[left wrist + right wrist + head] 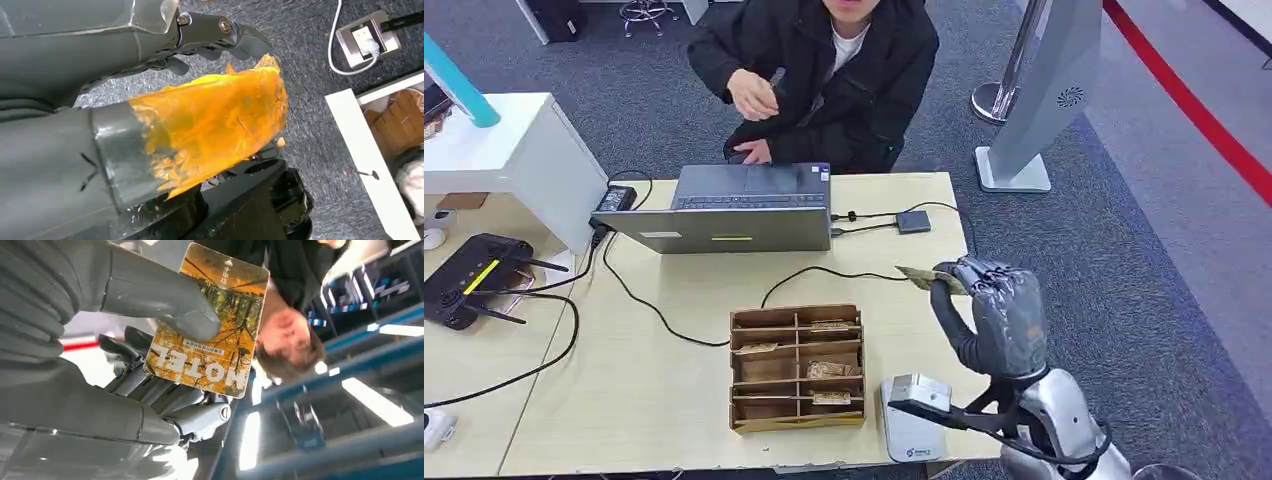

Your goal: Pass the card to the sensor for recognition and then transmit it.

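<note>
1. The right robot hand (994, 315) is raised above the right end of the table (684, 420), fingers pointing up and away from the robot.
2. A card (210, 320) is pinched in the right robot hand; in the right wrist view the thumb (165, 305) is pressed on its printed face and the darker fingers are seen behind it. The card carries an autumn-tree print and the word "HOTEL".
3. In the head view the card (916, 276) is seen edge-on, sticking out of the fingertips toward the laptop (734, 208), held in the air above the table and touching nothing else.
4. A grey-white card reader (912, 415) is seen on the table near the front edge, below the right forearm, well apart from the card.
5. A wooden divided tray (797, 367) with cards in several slots is placed just left of the reader.
6. A person (824, 70) in a dark jacket is seated behind the laptop, one hand raised.
7. The left robot hand (150, 125) is seen over grey carpet; state cannot be told, an orange film is blocking the view.
</note>
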